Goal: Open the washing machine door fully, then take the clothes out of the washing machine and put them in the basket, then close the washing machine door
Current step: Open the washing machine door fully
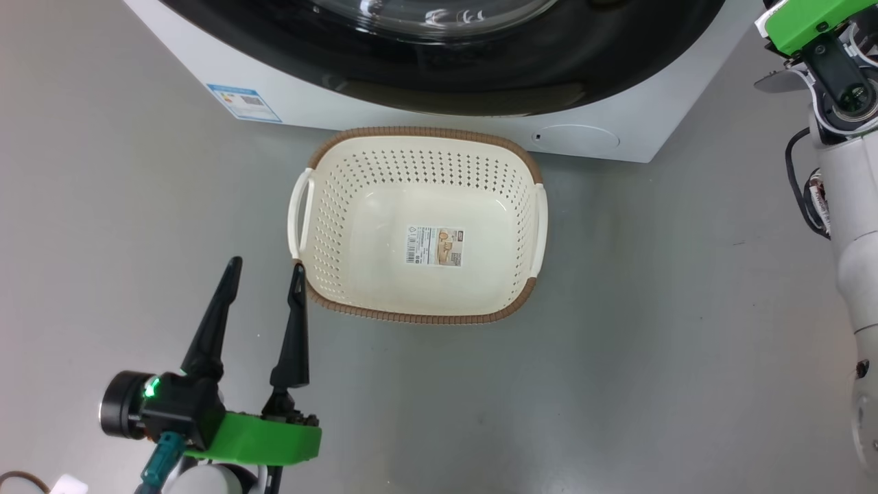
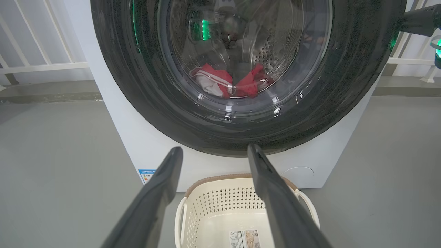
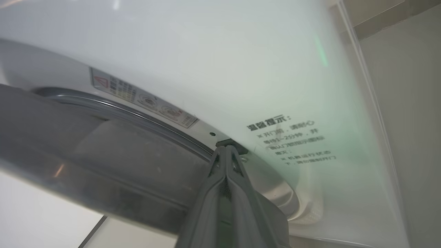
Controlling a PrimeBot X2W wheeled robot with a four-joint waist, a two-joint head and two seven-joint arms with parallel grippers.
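Lower left of the head view: left gripper held level, well above the grey floor, both fingers pointing up-frame toward the machine, jaws wide apart, nothing between them. Its inner fingertip overlaps the basket's near-left corner in the picture, but is higher than the basket.

Right edge of the head view: pale right forearm runs up-frame, with its green wrist mount at the upper right corner. In the right wrist view, right gripper has its fingers pressed together, holding nothing, tips poked in at the door's edge beside the printed warning text.

Washing machine: white body across the top of the head view. Washing machine door covers the opening in the left wrist view. The right wrist view shows a gap between its rim and the front panel; how wide, can't tell.

Basket sits on the floor just in front of the machine, centre frame, paper label on its bottom.

Clothes: red, low in the drum, behind the glass.

Blue sticker on the machine's lower left. White railing behind, upper left of the left wrist view.
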